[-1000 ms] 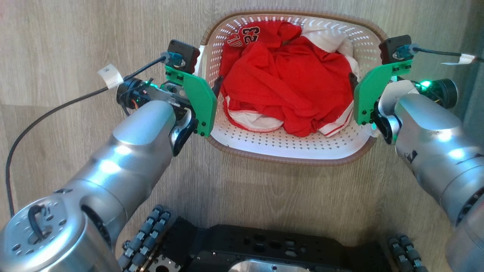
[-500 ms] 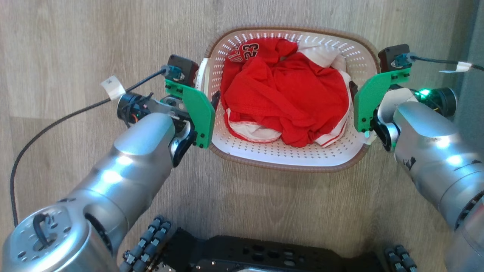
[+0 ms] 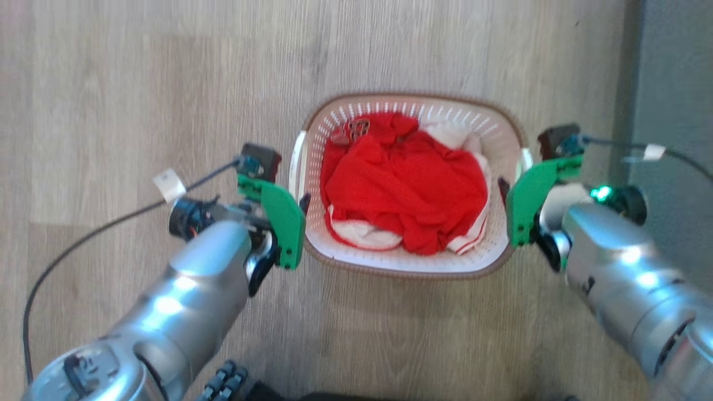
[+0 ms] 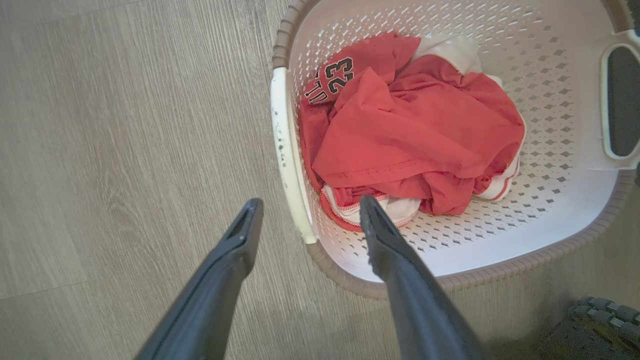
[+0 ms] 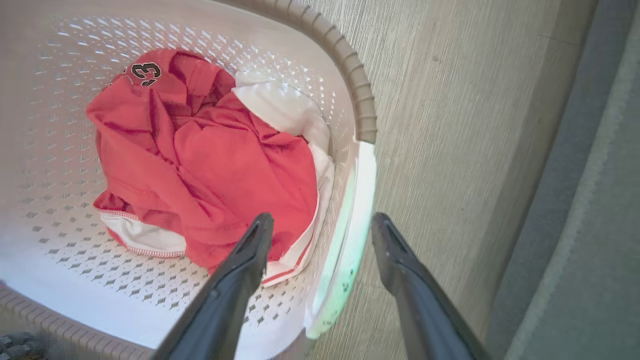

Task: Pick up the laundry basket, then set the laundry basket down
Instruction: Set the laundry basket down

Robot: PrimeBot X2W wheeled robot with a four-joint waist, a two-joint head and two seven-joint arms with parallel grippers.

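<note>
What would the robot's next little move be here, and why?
Probably lift both tools up and away from the white side handles of the laundry basket. The left tool and right tool stand open, each straddling a handle, one finger inside the basket and one outside, while the basket sits on the floor.

White perforated laundry basket (image 3: 390,259), brown rim, upright on floor (image 3: 167,83), red-white clothes (image 3: 401,184) inside.
</note>
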